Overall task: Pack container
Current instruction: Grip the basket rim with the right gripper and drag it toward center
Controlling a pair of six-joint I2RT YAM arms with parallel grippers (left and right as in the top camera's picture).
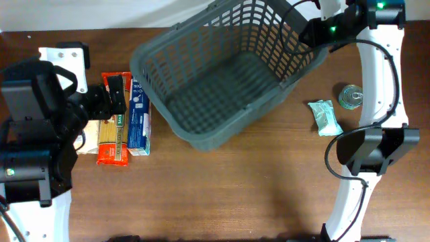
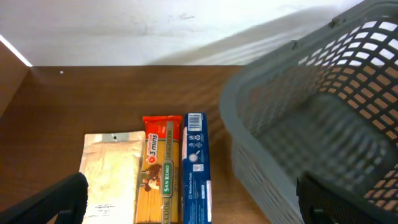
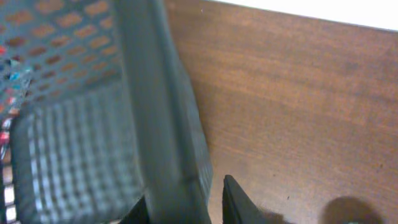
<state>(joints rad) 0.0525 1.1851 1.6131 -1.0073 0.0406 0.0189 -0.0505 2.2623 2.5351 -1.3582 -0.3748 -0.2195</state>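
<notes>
The container [image 1: 201,140] is a large dark grey slotted basket at the middle back of the table, tilted with its right side raised. It looks empty. My right gripper [image 1: 310,33] straddles its far right rim, shut on it; in the right wrist view the rim [image 3: 155,112] sits between the fingers [image 3: 186,208]. My left gripper [image 1: 117,94] is open and empty above the packets at the left. In the left wrist view its fingers [image 2: 193,208] spread wide, with the basket [image 2: 261,143] to the right.
Three packets lie side by side left of the basket: a beige pouch [image 1: 87,140] [image 2: 112,168], a red spaghetti pack [image 1: 113,144] [image 2: 163,168] and a blue box [image 1: 139,121] [image 2: 194,168]. A tin can [image 1: 350,96] and a pale green pouch [image 1: 325,116] lie at the right.
</notes>
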